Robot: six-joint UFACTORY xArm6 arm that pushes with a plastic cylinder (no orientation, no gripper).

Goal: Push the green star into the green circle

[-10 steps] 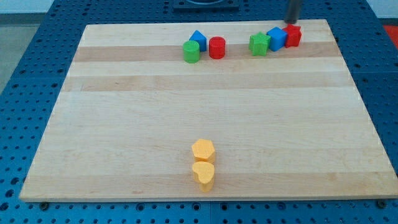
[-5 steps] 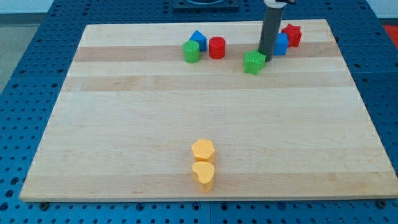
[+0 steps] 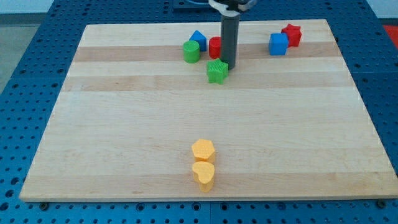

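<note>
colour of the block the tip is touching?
Green: the green star, right at my tip; shows clearly in the camera view.
</note>
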